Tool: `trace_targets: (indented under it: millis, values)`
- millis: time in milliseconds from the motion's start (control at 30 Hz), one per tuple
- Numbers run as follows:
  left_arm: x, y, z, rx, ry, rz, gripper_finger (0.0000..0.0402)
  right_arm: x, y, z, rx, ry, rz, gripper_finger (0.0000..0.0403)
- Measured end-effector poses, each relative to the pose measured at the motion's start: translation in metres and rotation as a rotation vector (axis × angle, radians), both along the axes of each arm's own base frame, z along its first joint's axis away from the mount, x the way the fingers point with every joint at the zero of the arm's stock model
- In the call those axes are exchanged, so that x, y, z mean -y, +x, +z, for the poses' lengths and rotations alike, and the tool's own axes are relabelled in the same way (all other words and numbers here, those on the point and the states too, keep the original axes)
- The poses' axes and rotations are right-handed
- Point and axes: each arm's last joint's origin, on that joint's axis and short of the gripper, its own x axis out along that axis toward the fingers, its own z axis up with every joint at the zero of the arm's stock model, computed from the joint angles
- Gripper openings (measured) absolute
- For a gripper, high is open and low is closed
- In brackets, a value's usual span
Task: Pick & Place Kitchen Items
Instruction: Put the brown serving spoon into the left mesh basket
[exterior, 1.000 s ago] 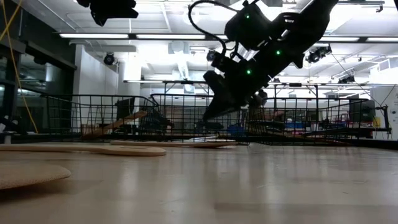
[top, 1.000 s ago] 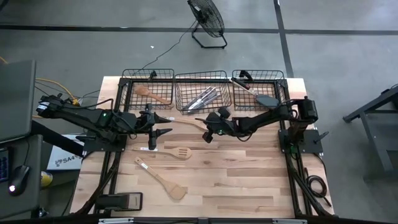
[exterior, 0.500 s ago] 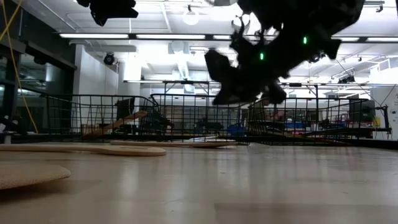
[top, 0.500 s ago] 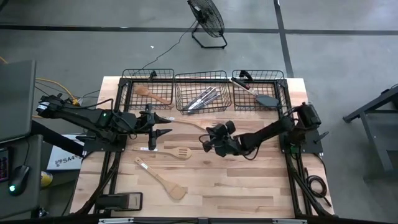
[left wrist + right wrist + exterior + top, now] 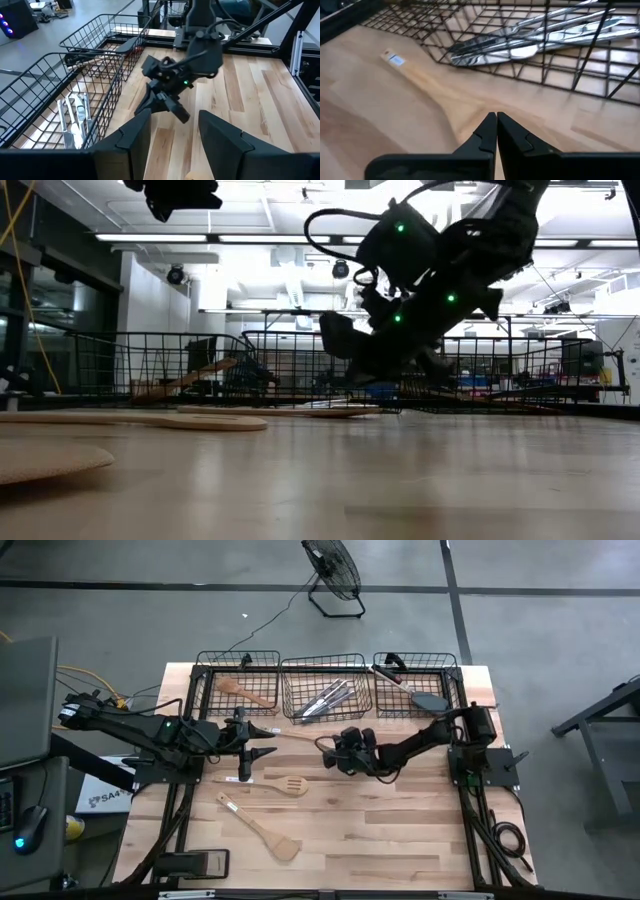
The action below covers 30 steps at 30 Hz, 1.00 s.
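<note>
the right pincer [image 5: 496,131], clenched on nothing, hangs over a long pale wooden spoon [image 5: 300,738] lying flat on the surface [image 5: 400,830] just before the middle basket [image 5: 322,665] of silver knives [image 5: 545,35]. the left pincer [image 5: 268,740] waits released nearby.

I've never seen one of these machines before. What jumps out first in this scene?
Two dark arms stretch toward each other across a wooden table. The right gripper, jaws pinched shut, hangs low over a long wooden spoon lying just in front of three black wire baskets, while the left gripper waits, jaws open, nearby. Shiny metal knives glint in the middle basket, and more wooden utensils lie scattered on the table.
</note>
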Motion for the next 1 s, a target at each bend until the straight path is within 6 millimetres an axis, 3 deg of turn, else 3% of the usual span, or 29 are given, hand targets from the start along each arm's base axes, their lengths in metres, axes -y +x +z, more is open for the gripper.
trace_targets:
  millis: [233, 1000]
  values:
    - [0.000, -0.001, -0.002, -0.018, 0.005, 0.000, 0.0163, 0.011, 0.001, -0.002, -0.002, 0.040, 0.008, 0.0003]
    - [0.000, -0.001, -0.002, -0.026, 0.006, 0.000, 0.0163, 0.009, 0.000, -0.024, -0.091, 0.073, 0.049, 0.0003]
